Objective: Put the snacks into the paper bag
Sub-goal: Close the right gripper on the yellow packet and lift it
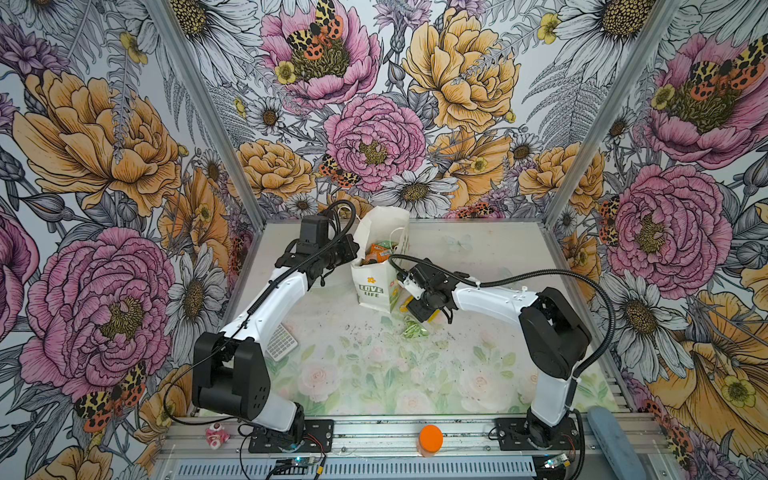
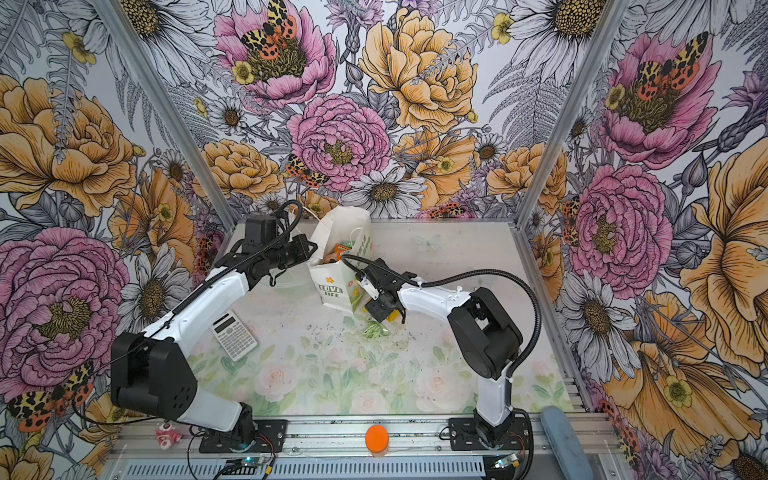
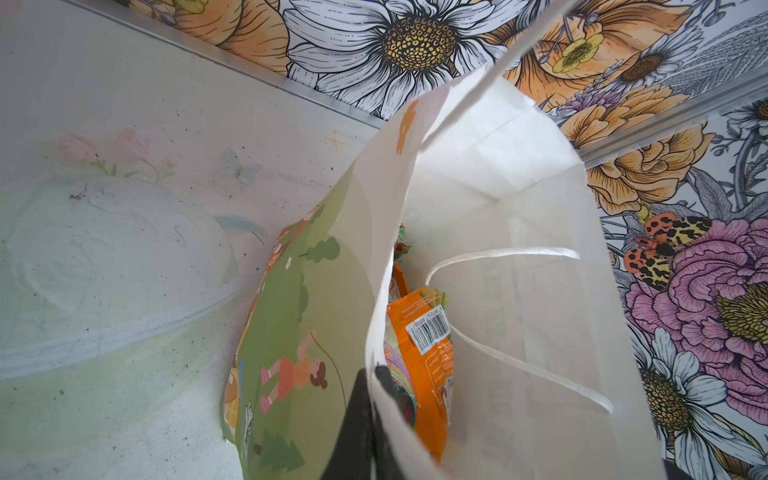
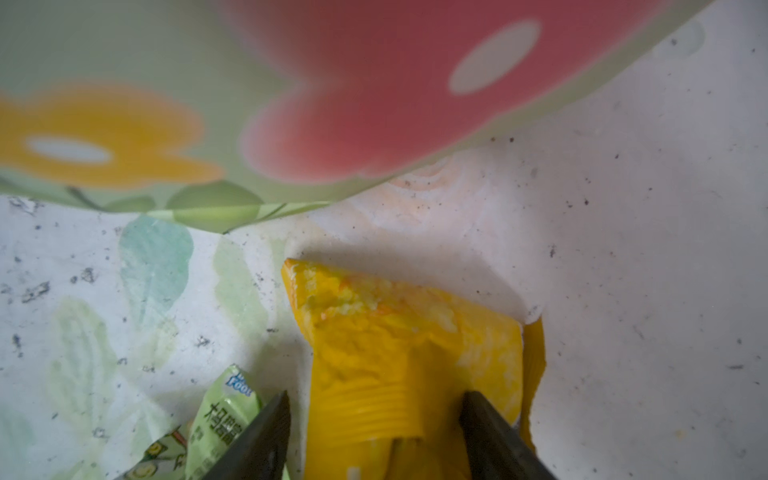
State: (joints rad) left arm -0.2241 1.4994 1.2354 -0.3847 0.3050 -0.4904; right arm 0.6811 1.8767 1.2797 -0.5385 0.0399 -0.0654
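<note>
The white paper bag (image 1: 370, 286) (image 2: 330, 286) stands tilted at the back middle, mouth open. My left gripper (image 3: 372, 370) is shut on the bag's rim (image 3: 382, 316). Orange packets (image 3: 432, 345) (image 1: 380, 249) lie inside it. A yellow packet (image 4: 399, 332) (image 1: 432, 316) lies on the table right beside the bag's printed side (image 4: 166, 104). My right gripper (image 4: 374, 399) is open, one finger on each side of that yellow packet. A small pale green packet (image 4: 224, 419) (image 1: 415, 330) (image 2: 376, 330) lies just beside one of its fingers.
A calculator (image 1: 282, 343) (image 2: 233, 334) lies under the left arm. An orange-lidded jar (image 1: 430, 439) and a pink-white figurine (image 1: 217, 435) sit on the front rail. A grey-blue pad (image 1: 615, 440) lies at front right. Flowered walls close three sides.
</note>
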